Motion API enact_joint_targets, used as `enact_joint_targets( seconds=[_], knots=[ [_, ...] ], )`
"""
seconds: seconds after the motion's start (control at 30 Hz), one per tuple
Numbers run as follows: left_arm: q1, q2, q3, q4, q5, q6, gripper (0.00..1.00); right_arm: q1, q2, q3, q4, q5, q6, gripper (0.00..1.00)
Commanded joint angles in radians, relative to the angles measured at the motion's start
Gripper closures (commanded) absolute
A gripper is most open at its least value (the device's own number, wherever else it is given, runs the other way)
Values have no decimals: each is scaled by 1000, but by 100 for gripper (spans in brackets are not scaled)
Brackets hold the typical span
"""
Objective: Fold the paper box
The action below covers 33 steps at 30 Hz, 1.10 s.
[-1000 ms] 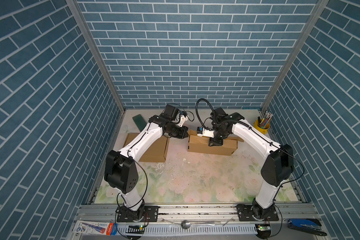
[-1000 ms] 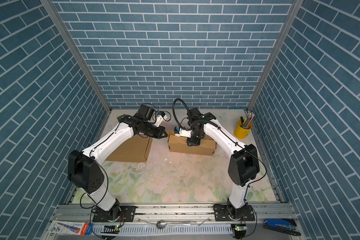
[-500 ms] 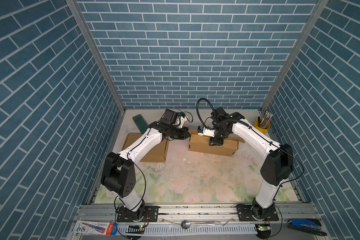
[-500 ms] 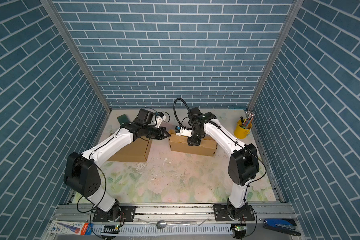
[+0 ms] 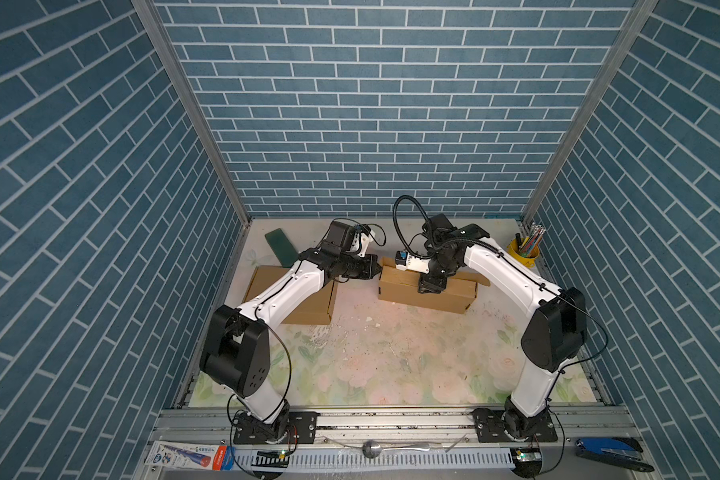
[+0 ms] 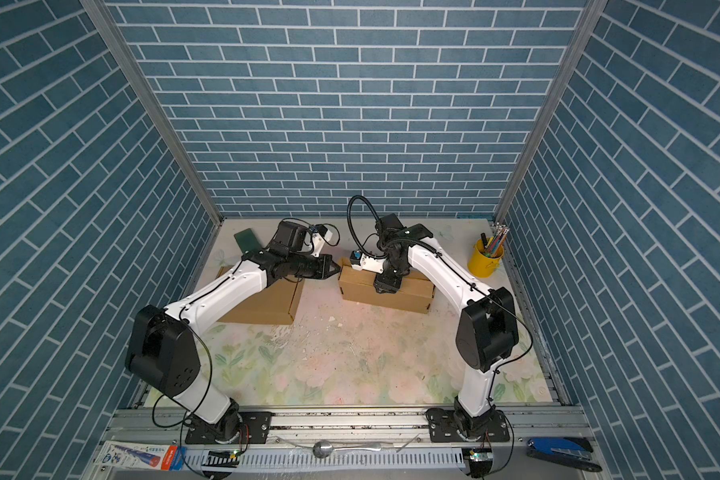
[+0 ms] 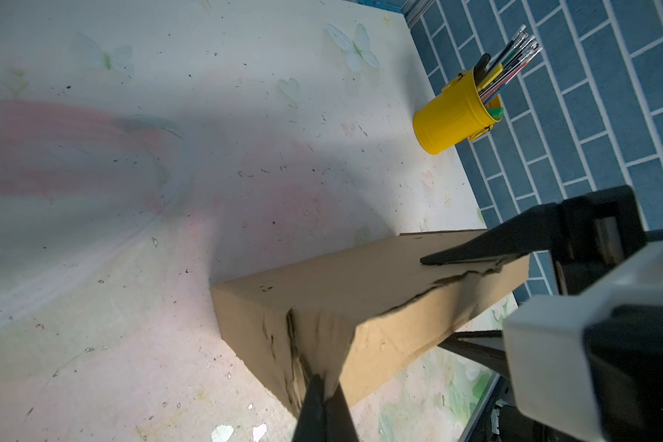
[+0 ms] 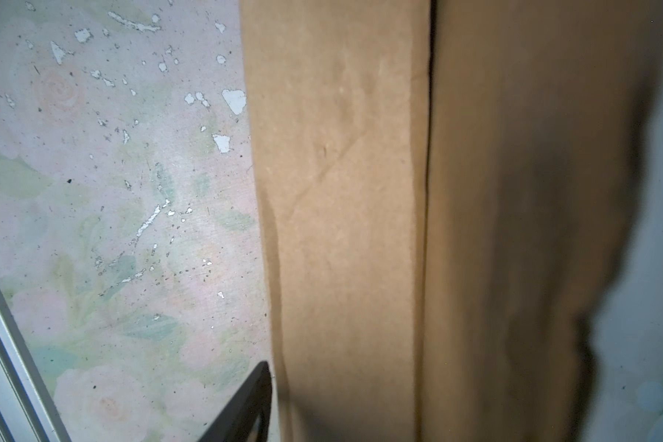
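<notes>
We see the left pincer (image 5: 376, 269) closed, tips against the end of the box (image 5: 400, 294); the right pincer (image 5: 431, 287) straddles it, parted.

In both top views the left gripper (image 5: 376, 269) has been advanced toward 3 o'clock, and its closed tips are now brought against the left end of the paper box (image 5: 404, 291). The left arm's shoulder block (image 5: 235, 357) has been swung toward 7 o'clock.

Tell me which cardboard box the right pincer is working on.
The centre box, nearer the yellow cup: the right pincer straddles it. The other box lies beneath the left arm.
</notes>
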Motion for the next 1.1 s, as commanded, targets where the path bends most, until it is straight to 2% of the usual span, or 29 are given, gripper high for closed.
enact_joint_targets(
  seconds=[0.0,0.27,0.77,1.07],
  knots=[
    [-9,32,-30,-27,-30,-2,99,3,35,5,-82,-37,26,38],
    [-12,29,-60,23,-39,15,99,1,41,10,-81,-38,26,37],
    [-12,27,-106,45,-81,77,99,1,59,29,-90,-40,28,39],
    [-14,12,-39,-19,-95,101,99,-1,57,24,-87,-34,30,40]
  ],
)
